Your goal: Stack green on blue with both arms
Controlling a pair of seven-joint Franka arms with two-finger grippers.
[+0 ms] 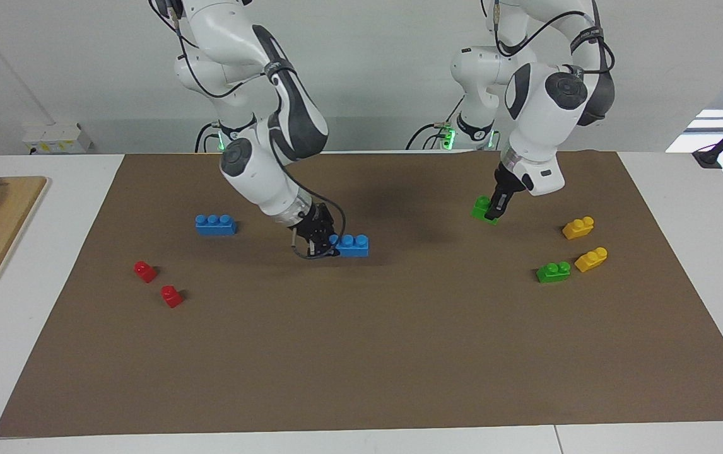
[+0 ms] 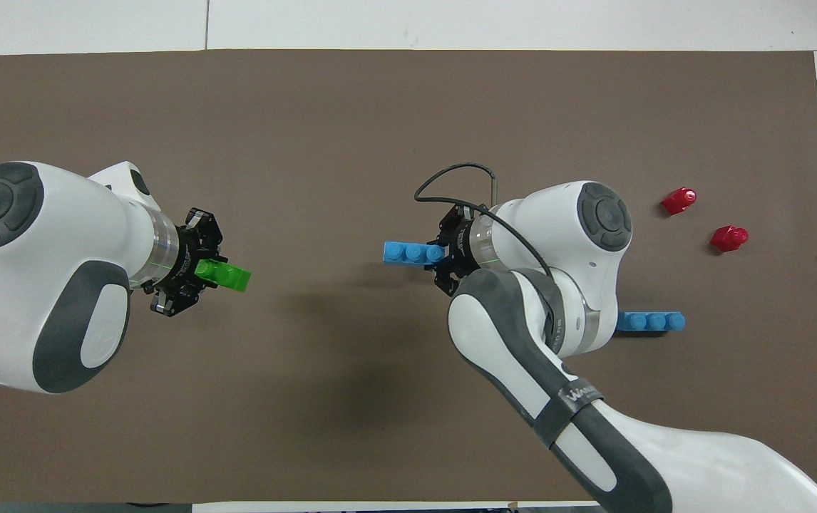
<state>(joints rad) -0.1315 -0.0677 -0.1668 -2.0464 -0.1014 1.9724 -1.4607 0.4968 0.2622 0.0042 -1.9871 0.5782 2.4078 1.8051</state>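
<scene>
Separating green brick [image 1: 481, 208] and blue brick [image 1: 350, 245], bare mat [image 1: 424, 265]

Open brown mat [image 1: 399, 353] lies between the right gripper [image 1: 323, 243], clamped on a blue brick [image 1: 350, 245] over the mat's middle, and the left gripper [image 1: 495, 209], clamped on a green brick [image 1: 481, 208] toward the left arm's end; nothing stands in the stretch between them. A second green brick [image 1: 553, 272] and two yellow bricks [image 1: 578, 227] crowd the mat near the left gripper. A second blue brick [image 1: 215, 224] and two red bricks [image 1: 145, 271] lie toward the right arm's end. The mat's edge farthest from the robots is bare.
</scene>
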